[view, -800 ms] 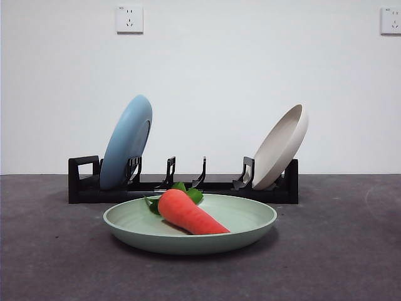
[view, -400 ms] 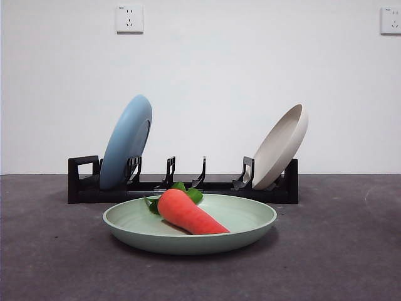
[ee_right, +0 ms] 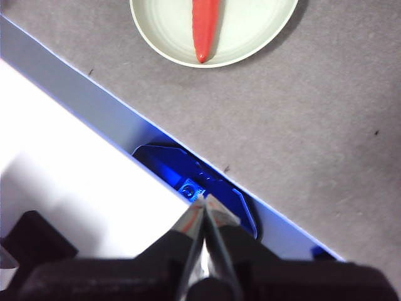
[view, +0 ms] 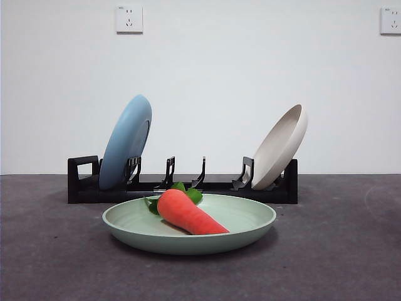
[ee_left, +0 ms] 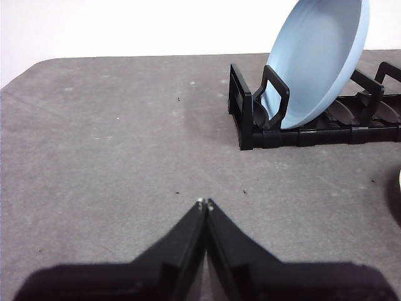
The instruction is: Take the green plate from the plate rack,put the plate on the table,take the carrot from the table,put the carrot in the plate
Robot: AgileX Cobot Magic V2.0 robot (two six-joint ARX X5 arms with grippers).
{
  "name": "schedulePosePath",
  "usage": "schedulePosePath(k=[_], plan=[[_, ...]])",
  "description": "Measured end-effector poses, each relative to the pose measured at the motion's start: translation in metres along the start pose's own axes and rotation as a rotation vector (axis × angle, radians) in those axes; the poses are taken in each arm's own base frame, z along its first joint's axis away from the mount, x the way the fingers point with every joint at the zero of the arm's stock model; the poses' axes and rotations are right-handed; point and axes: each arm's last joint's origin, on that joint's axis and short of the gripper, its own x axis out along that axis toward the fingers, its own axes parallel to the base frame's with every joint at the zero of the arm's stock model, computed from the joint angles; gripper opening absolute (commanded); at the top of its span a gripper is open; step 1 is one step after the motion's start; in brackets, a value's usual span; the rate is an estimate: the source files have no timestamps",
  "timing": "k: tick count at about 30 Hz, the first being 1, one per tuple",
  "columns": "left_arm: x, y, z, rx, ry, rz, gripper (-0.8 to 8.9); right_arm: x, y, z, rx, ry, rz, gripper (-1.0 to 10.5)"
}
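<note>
The green plate (view: 189, 229) lies flat on the dark grey table (view: 338, 251), just in front of the black plate rack (view: 182, 186). The orange-red carrot (view: 188, 213) rests inside it, leaves toward the rack. From the right wrist view the green plate (ee_right: 250, 31) with the carrot (ee_right: 205, 28) in it shows far off. My right gripper (ee_right: 203, 202) is shut and empty, hanging past the table's edge. My left gripper (ee_left: 204, 203) is shut and empty over bare table, well short of the plate rack (ee_left: 313, 125). Neither arm shows in the front view.
A light blue plate (view: 126, 143) leans in the rack's left end, also visible as the light blue plate (ee_left: 316, 59). A beige-white plate (view: 282, 145) leans at the right end. The table's edge (ee_right: 125, 125) runs diagonally, with a blue device (ee_right: 188, 175) below it.
</note>
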Motion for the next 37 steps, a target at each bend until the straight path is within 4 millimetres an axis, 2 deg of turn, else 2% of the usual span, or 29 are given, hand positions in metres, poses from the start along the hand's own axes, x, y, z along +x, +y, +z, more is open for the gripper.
schedulePosePath(k=[2, 7, 11, 15, 18, 25, 30, 37], plan=[[0.0, 0.0, 0.0, 0.0, 0.0, 0.0, -0.03, -0.005, -0.004, 0.001, -0.015, -0.064, -0.023, 0.0], [0.0, 0.0, 0.0, 0.0, 0.0, 0.0, -0.03, -0.028, -0.021, 0.012, 0.009, -0.47, -0.076, 0.0], [0.0, 0.0, 0.0, 0.0, 0.0, 0.0, -0.03, -0.027, -0.04, 0.002, 0.067, -0.683, -0.157, 0.0], [0.0, 0.0, 0.0, 0.0, 0.0, 0.0, -0.03, -0.006, -0.06, -0.022, 0.136, -0.801, -0.293, 0.0], [0.0, 0.0, 0.0, 0.0, 0.0, 0.0, -0.03, 0.021, -0.072, -0.046, 0.159, -0.883, -0.372, 0.0], [0.0, 0.0, 0.0, 0.0, 0.0, 0.0, -0.03, 0.079, -0.084, -0.091, 0.17, -0.957, -0.441, 0.0], [0.0, 0.0, 0.0, 0.0, 0.0, 0.0, -0.03, 0.106, -0.09, -0.109, 0.192, -0.932, -0.454, 0.0], [0.0, 0.0, 0.0, 0.0, 0.0, 0.0, -0.03, 0.125, -0.094, -0.123, 0.231, -0.909, -0.477, 0.0]])
